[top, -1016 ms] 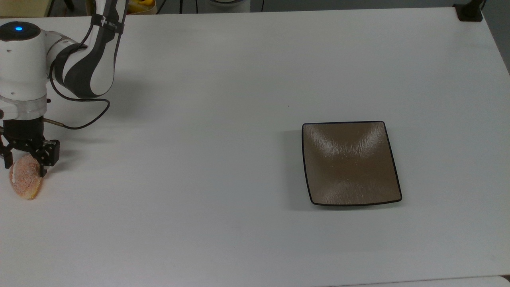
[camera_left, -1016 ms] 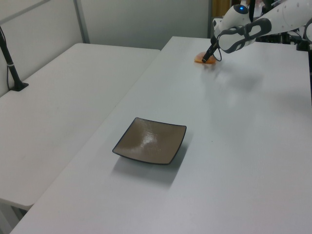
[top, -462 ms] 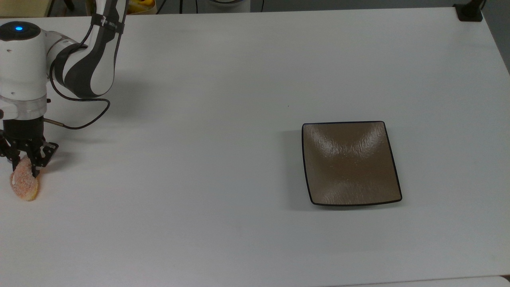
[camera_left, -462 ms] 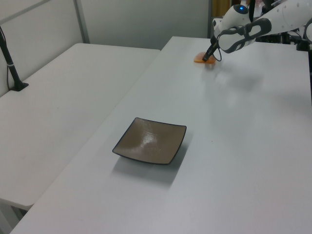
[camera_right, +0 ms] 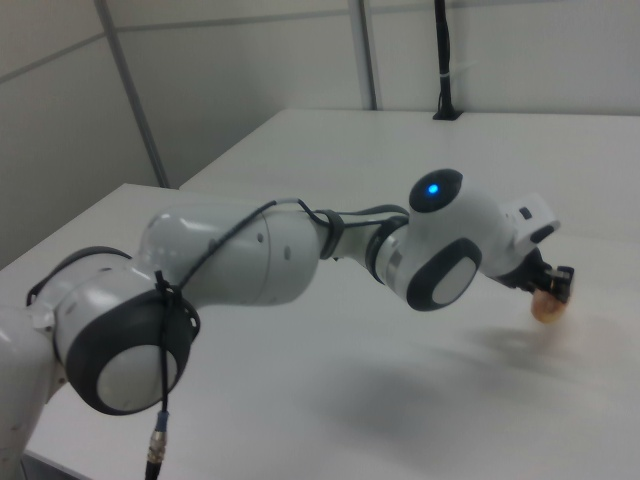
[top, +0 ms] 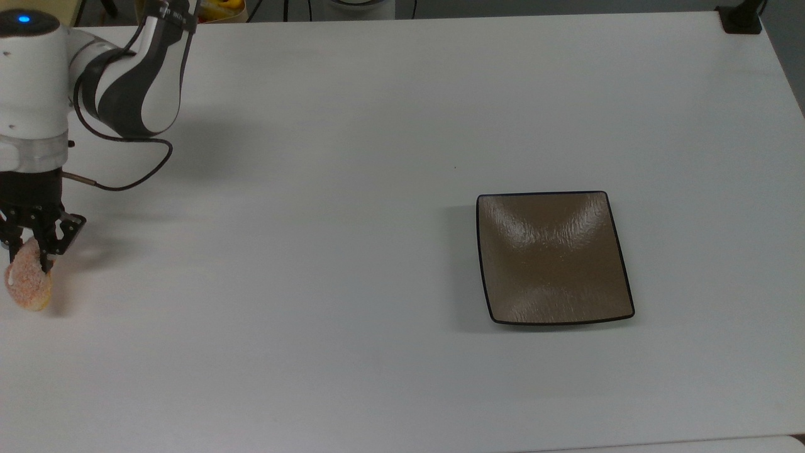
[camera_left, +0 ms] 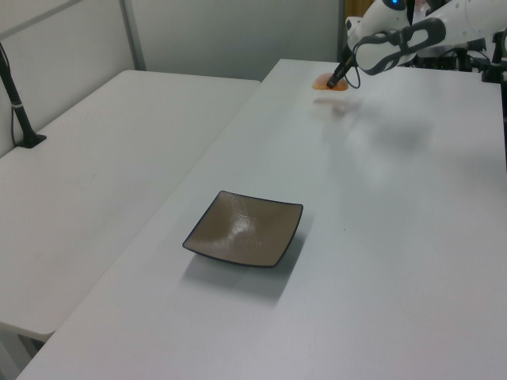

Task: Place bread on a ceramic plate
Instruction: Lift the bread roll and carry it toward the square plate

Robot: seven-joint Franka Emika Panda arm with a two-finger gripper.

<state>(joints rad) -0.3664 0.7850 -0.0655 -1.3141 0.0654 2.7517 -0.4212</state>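
The bread [top: 27, 284], an orange-pink sugared bun, hangs at the top view's far left, pinched at its upper end by my gripper [top: 28, 248], which is shut on it. It is off the table with its shadow beneath. In the left view the bread [camera_left: 326, 81] is lifted above the far end of the table under the gripper [camera_left: 336, 79]. The right view has the bread [camera_right: 547, 306] just below the gripper [camera_right: 552, 284]. The ceramic plate [top: 553, 257], square and glossy brown with a dark rim, lies bare far off toward the top view's right; the left view puts the plate [camera_left: 245, 228] near its front.
A wide white table [top: 352, 157] stretches between bread and plate. A black cable [top: 126, 179] loops from the arm's wrist. A black post base [top: 741, 19] stands at the top view's far right corner. A second white table [camera_left: 95, 150] adjoins on the left view's left.
The gripper closed on the bread, squeezing it narrower, then rose and carried it up off the table, drifting slightly toward the top view's left.
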